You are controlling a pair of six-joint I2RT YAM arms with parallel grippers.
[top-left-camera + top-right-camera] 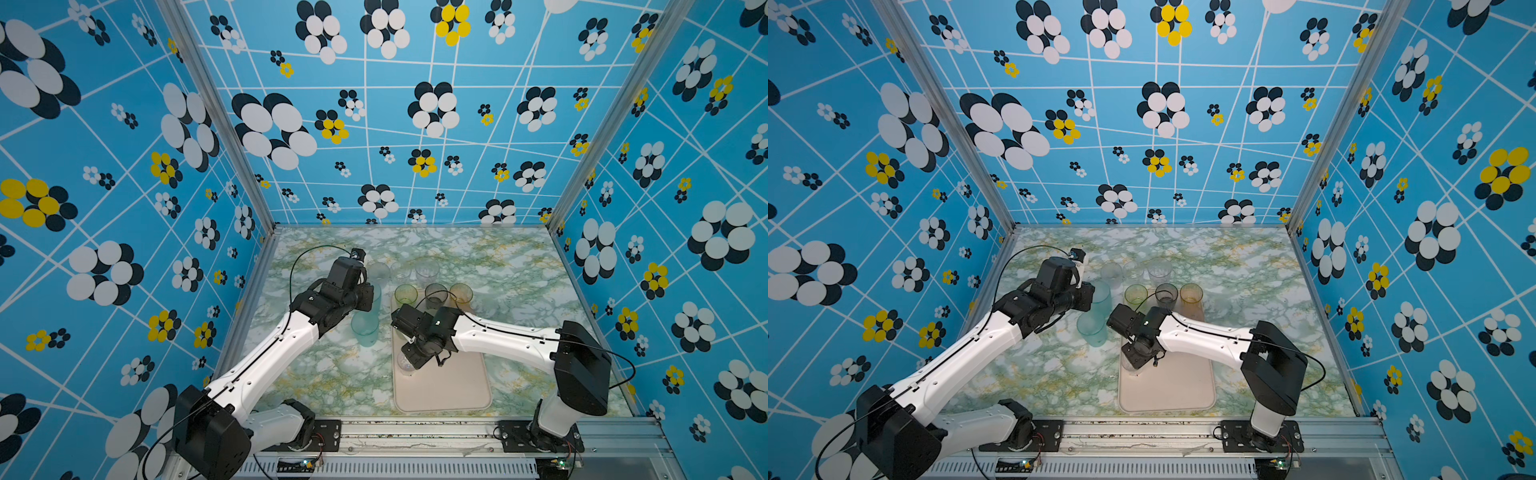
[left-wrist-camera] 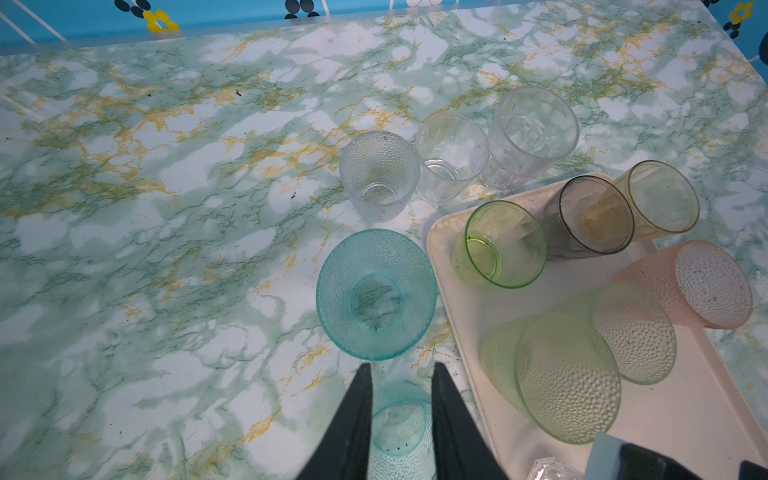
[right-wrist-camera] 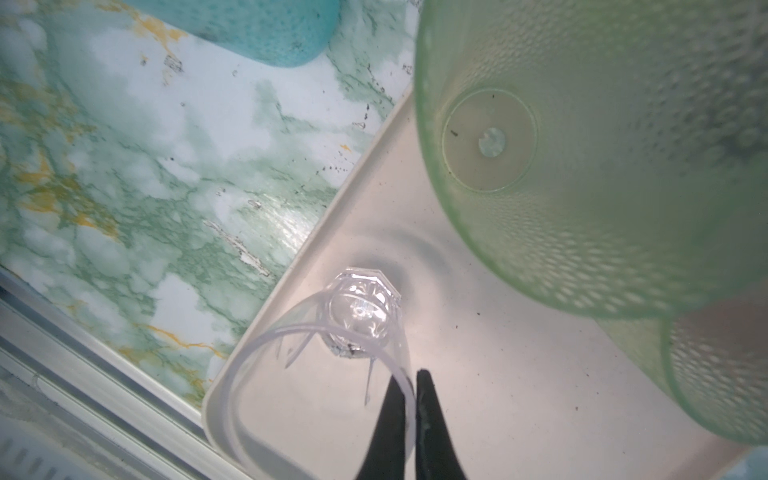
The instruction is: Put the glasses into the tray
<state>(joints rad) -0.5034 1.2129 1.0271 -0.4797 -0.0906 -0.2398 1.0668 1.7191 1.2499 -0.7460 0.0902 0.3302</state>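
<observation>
My left gripper (image 2: 403,368) is part open above a teal dotted glass (image 2: 401,432), not holding it. In a top view this glass (image 1: 365,330) is just left of the tray (image 1: 449,386). A second teal glass (image 2: 376,295) stands on the table beyond it. My right gripper (image 3: 415,382) is shut on the wall of a clear faceted glass (image 3: 357,307), one finger inside and one outside. It is low over the tray (image 3: 498,395) by its left rim. On the tray stand a light green glass (image 2: 503,245), a grey glass (image 2: 594,216), an amber glass (image 2: 660,197), a pink glass (image 2: 706,282) and two dotted green glasses (image 2: 569,374).
Three clear glasses (image 1: 379,272) (image 1: 401,272) (image 1: 427,270) stand in a row on the marble table behind the tray. The right arm (image 1: 498,336) reaches across the tray's middle and hides the dotted glasses in both top views. An aluminium rail (image 1: 415,432) runs along the front edge, and patterned walls close the other sides.
</observation>
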